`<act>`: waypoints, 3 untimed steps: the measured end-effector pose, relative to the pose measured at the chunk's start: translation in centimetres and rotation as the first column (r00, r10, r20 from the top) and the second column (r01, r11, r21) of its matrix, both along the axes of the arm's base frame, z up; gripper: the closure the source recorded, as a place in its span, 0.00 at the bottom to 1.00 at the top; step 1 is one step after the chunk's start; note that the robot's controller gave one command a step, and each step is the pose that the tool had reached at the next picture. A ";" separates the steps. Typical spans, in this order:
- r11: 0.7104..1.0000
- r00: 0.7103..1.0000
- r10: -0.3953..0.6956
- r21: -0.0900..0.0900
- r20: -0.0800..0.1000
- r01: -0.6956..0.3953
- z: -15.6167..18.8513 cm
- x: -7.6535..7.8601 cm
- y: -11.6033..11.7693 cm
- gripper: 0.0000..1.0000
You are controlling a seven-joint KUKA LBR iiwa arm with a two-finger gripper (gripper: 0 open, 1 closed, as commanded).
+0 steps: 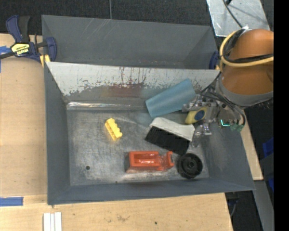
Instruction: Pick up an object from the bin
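Bin [55, 129] of grey metal takes up the middle of the frame, with the arm [248, 61] under its orange cover leaning in from the upper right. The gripper [201, 129] hangs low at the right side of the bin floor; whether it is open or closed cannot be told from this angle.

A blue-grey block [169, 99] leans against the back wall, just upper left of the gripper. Below it lies a black brush with a white back [166, 137], set at a slant, its right end just beside the gripper and the nearest thing to it. An orange toy [147, 160] lies lower centre, with a black round piece [189, 165] touching or nearly touching its right end, below the gripper. A yellow brick [113, 129] sits alone, well apart at centre left. A small yellow-and-blue piece [196, 114] sits close against the gripper's upper side, partly hidden.

The step in hand looks like the descent onto a target, most likely the brush. Doing it well probably means lining the grip up across the brush's narrow width rather than along its length, and coming down inboard of the end so it does not tip out. The blue-grey block and the yellow-and-blue piece crowd that corner, so a straight, vertical approach seems safest. The bin's sloping right wall is close and leaves little room to shift.
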State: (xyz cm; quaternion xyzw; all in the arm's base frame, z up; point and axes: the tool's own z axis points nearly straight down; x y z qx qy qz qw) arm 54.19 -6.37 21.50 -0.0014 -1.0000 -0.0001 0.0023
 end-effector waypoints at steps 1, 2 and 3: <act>1.000 1.000 0.002 -0.001 0.008 -0.002 0.4 0.2 0.0 0.00; 0.998 0.998 0.059 -0.002 0.016 -0.059 -2.6 0.4 -0.2 0.00; 0.999 0.999 0.044 -0.002 0.012 -0.044 -9.5 0.7 -1.3 0.00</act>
